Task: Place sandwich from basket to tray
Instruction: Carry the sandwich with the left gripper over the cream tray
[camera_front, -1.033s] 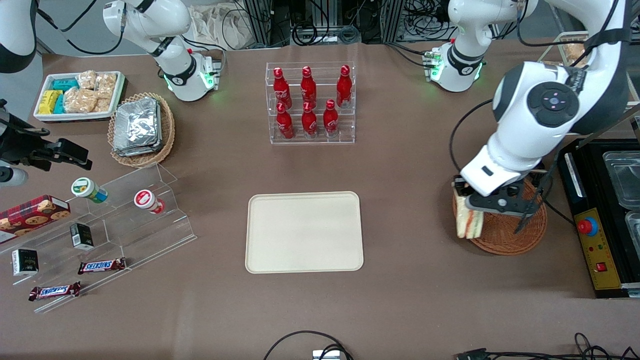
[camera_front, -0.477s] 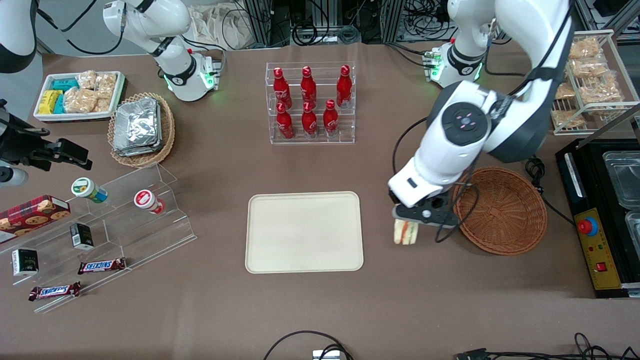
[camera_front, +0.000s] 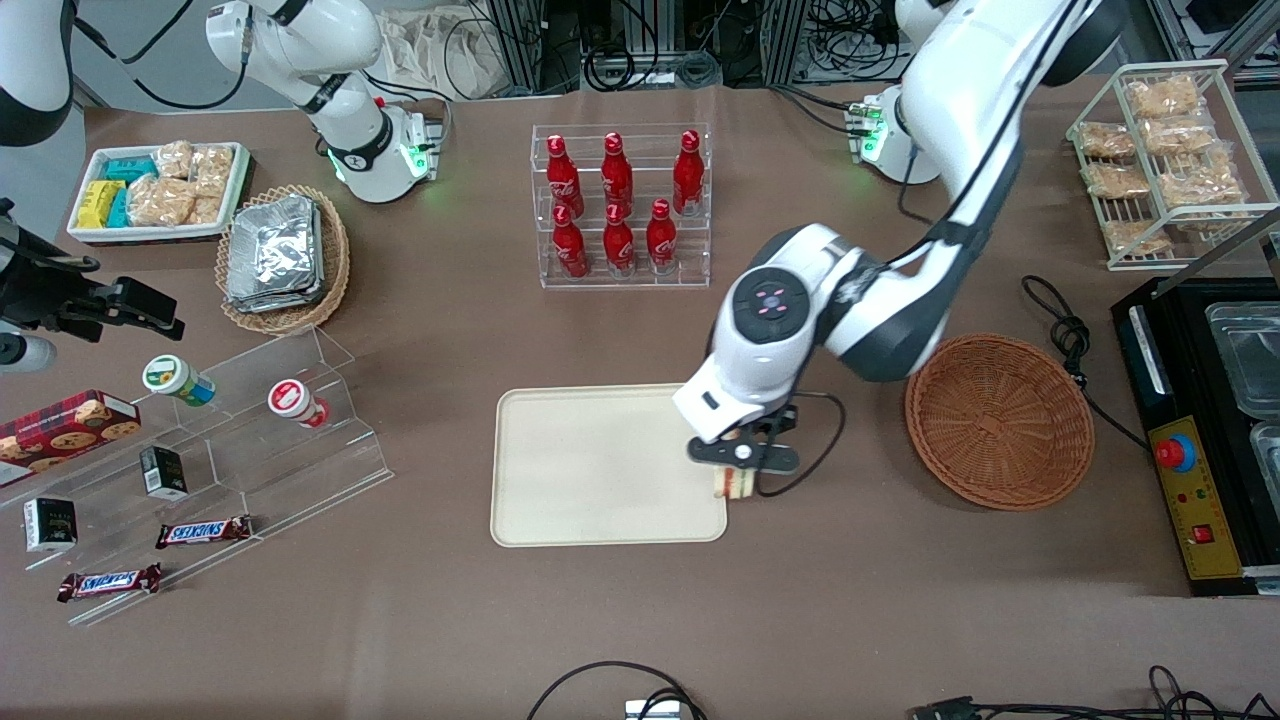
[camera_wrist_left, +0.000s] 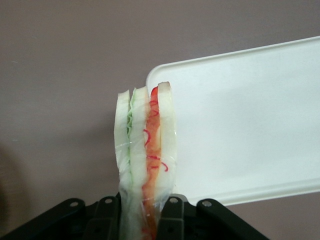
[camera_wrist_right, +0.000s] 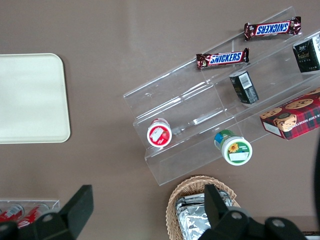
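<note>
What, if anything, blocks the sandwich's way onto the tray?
Nothing visible. The tool holds the sandwich at the tray's edge nearest the basket, and the tray's surface is bare.

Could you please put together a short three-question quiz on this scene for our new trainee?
1. True or false: the sandwich lies in the basket.
2. What is the hand doing? A) hanging open above the bottles B) shut on the sandwich at the tray's edge C) resting in the basket
3. Fill in: the tray so far holds ____.

Key
1. False: the basket is empty, and the sandwich is clamped in the hand.
2. B: the hand is over the tray's edge on the basket's side, with the sandwich pointing down.
3. Nothing: the sandwich has not yet been set down.
</note>
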